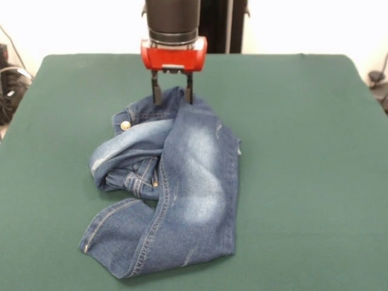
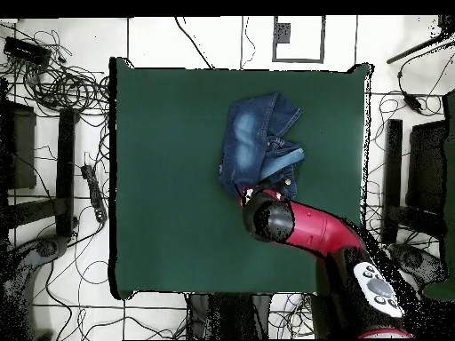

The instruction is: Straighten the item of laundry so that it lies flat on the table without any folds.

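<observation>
The small blue denim jeans point(image 1: 182, 176) lie crumpled and folded over themselves near the middle of the dark green table point(image 1: 303, 121). A faded pale leg lies on top, and the waistband with its brass button point(image 1: 125, 125) is turned up at the left. My gripper point(image 1: 173, 97) stands at the jeans' far edge. Its two black fingers are apart, with a raised fold of denim between them. In the overhead view the jeans point(image 2: 258, 142) lie on the table point(image 2: 169, 178), and the arm's wrist point(image 2: 268, 219) covers the gripper at their near end.
The red arm point(image 2: 329, 240) reaches in from the bottom right of the overhead view. Cables point(image 2: 62, 84) and dark equipment point(image 2: 427, 169) lie on the floor around the table. Broad green surface lies on all sides of the jeans.
</observation>
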Motion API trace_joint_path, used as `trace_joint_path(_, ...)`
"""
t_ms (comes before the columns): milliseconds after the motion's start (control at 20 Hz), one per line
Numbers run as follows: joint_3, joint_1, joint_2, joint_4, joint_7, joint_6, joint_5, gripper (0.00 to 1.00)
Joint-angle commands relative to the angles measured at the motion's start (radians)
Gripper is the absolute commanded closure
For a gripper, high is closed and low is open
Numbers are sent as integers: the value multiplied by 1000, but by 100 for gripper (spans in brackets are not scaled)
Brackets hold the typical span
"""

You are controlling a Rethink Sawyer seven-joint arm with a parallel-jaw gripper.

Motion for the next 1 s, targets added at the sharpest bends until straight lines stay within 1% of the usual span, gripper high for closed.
trace_joint_path(50, -33, 112, -62, -109, 229, 195, 98, 0)
trace_joint_path(200, -77, 145, -72, -133, 263, 235, 125, 0)
trace_joint_path(300, -108, 165, -64, -145, 290, 227, 142, 0)
trace_joint_path(550, -164, 189, -47, -127, 357, 155, 209, 0)
trace_joint_path(700, -192, 202, -25, -114, 398, 115, 266, 0)
trace_joint_path(1000, -209, 200, -9, -74, 434, 39, 340, 0)
